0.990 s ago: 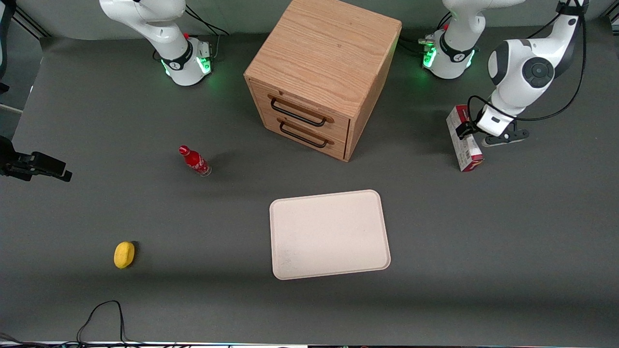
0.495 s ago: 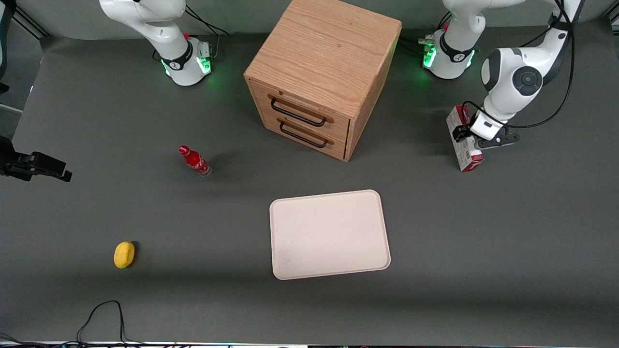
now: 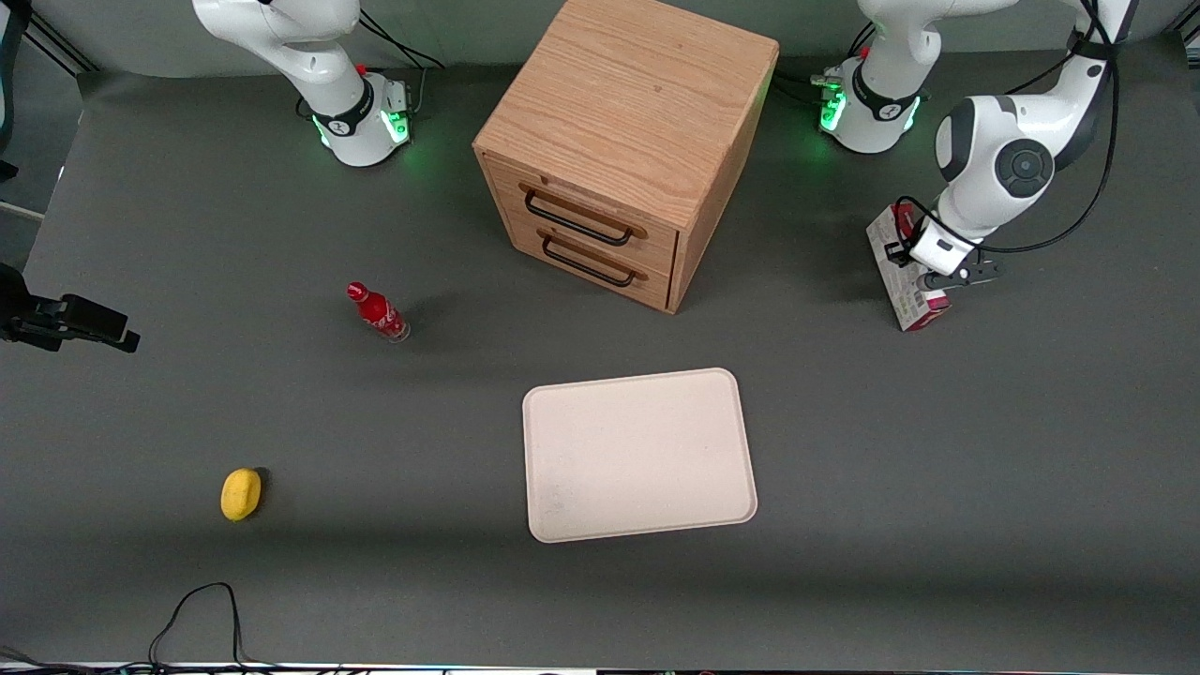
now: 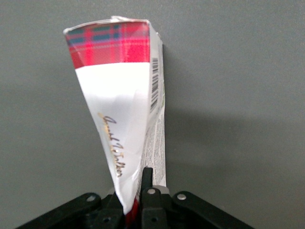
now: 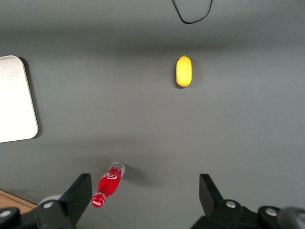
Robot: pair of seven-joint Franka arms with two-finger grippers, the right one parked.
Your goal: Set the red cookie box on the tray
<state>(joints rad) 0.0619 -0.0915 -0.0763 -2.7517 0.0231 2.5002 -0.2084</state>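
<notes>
- Gripper (image 3: pixel 911 265) first: it sits at the working arm's end of the table, down at the red cookie box (image 3: pixel 907 292), and the left wrist view shows its fingers (image 4: pixel 146 183) pinched together on one end of that box (image 4: pixel 125 119), the cardboard running away from the camera between them.
- Table (image 3: pixel 937 487): the grey surface carries everything, and the box's low end looks at or just above it; I cannot tell whether it has lifted clear.
- Wooden drawer cabinet (image 3: pixel 626 141): stands between the two arm bases, both drawers shut, and plays no part in this job.
- Tray (image 3: pixel 639 454): the cream-white tray lies nearer the front camera than the cabinet, with nothing on it, and is well apart from the box.
- Red cookie box: it is tilted on edge rather than lying flat, red tartan at one end, barcode along its thin side.
- Small red soda bottle (image 3: pixel 377 312) and yellow object (image 3: pixel 241 493): both lie toward the parked arm's end, out of the way.
- Progress, as I judge it: the grasp appears made, so the early part is done. Lifting, carrying across to the tray, lowering flat and letting go all remain.
</notes>
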